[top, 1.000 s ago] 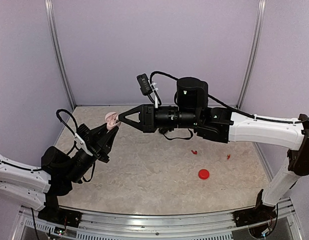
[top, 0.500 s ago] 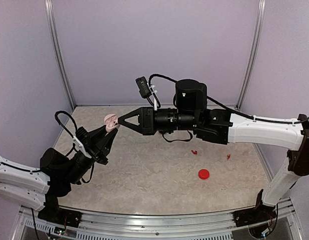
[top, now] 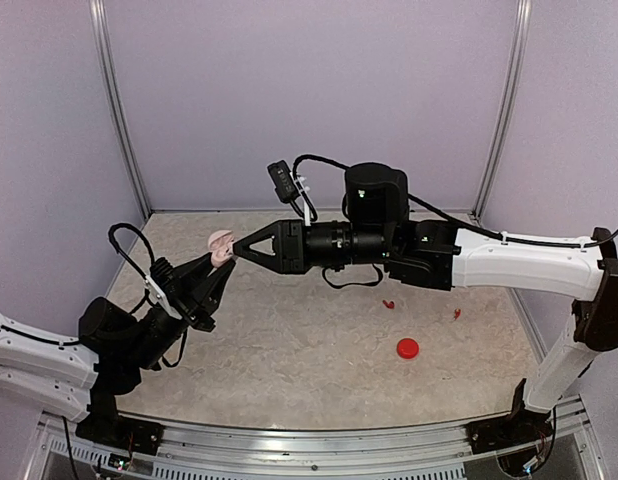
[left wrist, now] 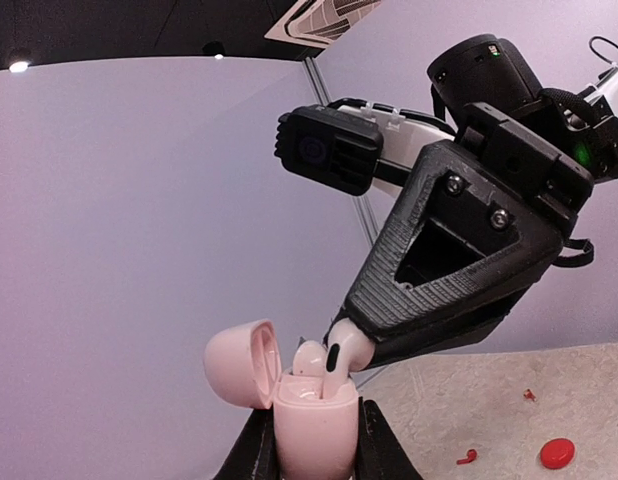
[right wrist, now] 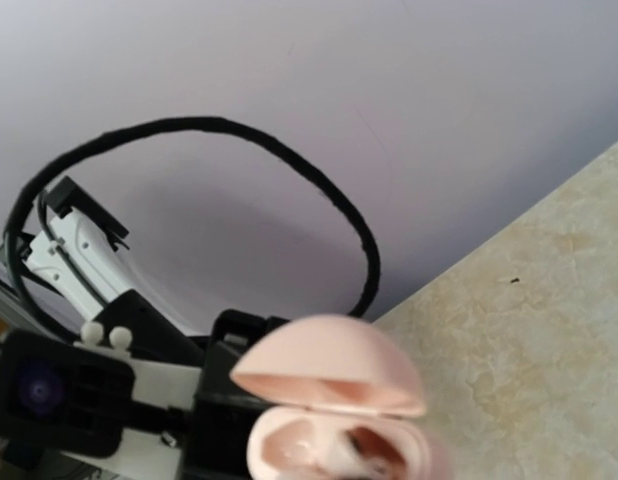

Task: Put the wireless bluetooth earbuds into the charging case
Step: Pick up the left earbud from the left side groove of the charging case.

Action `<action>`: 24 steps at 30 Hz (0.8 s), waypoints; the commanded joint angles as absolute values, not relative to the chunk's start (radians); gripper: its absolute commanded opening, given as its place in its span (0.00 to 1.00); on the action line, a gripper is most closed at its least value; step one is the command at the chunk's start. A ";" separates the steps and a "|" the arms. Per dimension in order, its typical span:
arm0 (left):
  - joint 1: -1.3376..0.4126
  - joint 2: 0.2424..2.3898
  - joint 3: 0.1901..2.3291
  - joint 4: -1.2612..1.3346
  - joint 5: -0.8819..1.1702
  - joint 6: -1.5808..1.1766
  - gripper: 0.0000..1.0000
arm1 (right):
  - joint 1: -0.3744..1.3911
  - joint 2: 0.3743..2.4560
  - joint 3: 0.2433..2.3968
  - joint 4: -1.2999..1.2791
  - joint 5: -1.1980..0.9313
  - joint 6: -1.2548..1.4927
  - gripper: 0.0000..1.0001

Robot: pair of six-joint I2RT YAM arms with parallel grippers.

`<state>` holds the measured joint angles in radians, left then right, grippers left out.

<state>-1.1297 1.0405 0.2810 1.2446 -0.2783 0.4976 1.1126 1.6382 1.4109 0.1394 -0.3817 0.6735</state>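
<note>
Locate the charging case (left wrist: 311, 428) first. It is pale pink and is held upright above the table (top: 289, 370) at the far left of the scene. In the left wrist view its hinged lid (left wrist: 239, 362) is swung open to the left.

Check the contents — two whitish earbuds stand in the case:
- The seated earbud (left wrist: 309, 358) shows only its rounded top above the rim.
- The raised earbud (left wrist: 347, 350) carries a dark oval spot. It stands higher and leans to the right, not fully down in its well.

The left gripper (left wrist: 314, 452) is clamped on the lower body of the case, with one finger on each side. The right gripper (top: 236, 247) reaches in from the right, and its tip is against the top of the raised earbud. You cannot tell from any view whether its jaws pinch that earbud or stand apart from it. The right wrist view looks into the open case, but it is blurred.

Three red items lie on the table, well apart from the case:
- A red earbud (top: 388, 303) lies near the centre.
- A second red earbud (top: 457, 314) lies further right.
- A red round disc (top: 407, 348) lies nearer to you — between the two.
</note>
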 commanded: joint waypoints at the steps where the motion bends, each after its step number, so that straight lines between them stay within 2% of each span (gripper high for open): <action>1: -1.135 1.013 0.275 1.292 -0.250 0.480 0.00 | 1.120 1.641 1.410 0.118 -0.382 0.653 0.23; 9: -1.108 0.984 0.268 1.258 -0.203 0.400 0.00 | 1.119 1.566 1.384 0.091 -0.404 0.523 0.32; 14: -1.053 0.934 0.281 1.159 -0.047 0.270 0.00 | 1.120 1.490 1.412 -0.067 -0.359 0.289 0.41; 22: -0.982 0.875 0.341 0.970 0.204 0.074 0.00 | 1.119 1.341 1.380 -0.167 -0.203 -0.034 0.71; 24: -0.980 0.876 0.368 0.926 0.263 0.038 0.00 | 1.118 1.321 1.374 -0.171 -0.198 -0.068 0.84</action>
